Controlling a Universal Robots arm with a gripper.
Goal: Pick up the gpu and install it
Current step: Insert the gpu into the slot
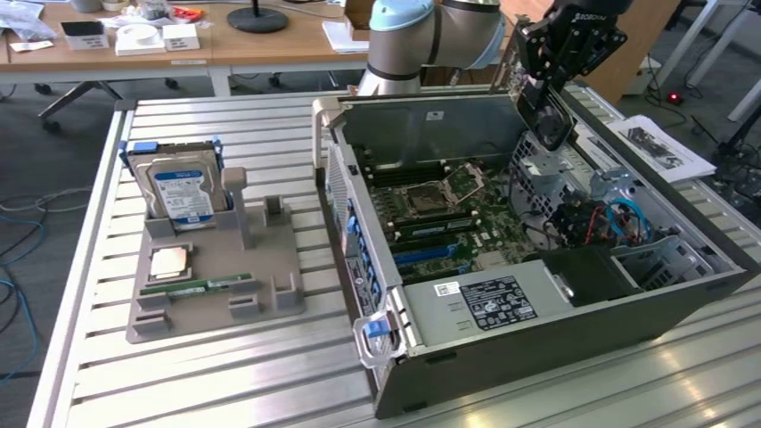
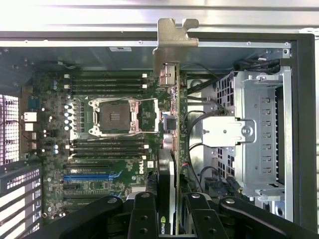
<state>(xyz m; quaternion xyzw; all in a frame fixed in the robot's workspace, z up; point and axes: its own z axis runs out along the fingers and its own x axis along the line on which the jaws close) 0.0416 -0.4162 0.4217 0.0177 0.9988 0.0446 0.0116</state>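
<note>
My gripper [image 1: 544, 82] hangs over the far side of the open computer case [image 1: 559, 321], shut on the gpu [image 1: 547, 114], which hangs as a dark card above the case's inside. In the wrist view the gpu [image 2: 172, 124] is seen edge-on, its silver bracket [image 2: 173, 37] at the far end. The black fingers [image 2: 144, 219] clamp the card's near end on both sides, around my gripper [image 2: 167, 211]. Under the card lies the green motherboard [image 2: 99, 164] with its blue slot [image 2: 92, 176]. The card is above the board, not seated in a slot.
A metal drive cage [image 2: 259, 129] and cables sit beside the card. On the slatted table, a grey fixture [image 1: 214, 267] holds a hard drive [image 1: 184, 192], a CPU [image 1: 170, 260] and a green RAM stick [image 1: 196, 287]. Papers [image 1: 660, 147] lie beyond the case.
</note>
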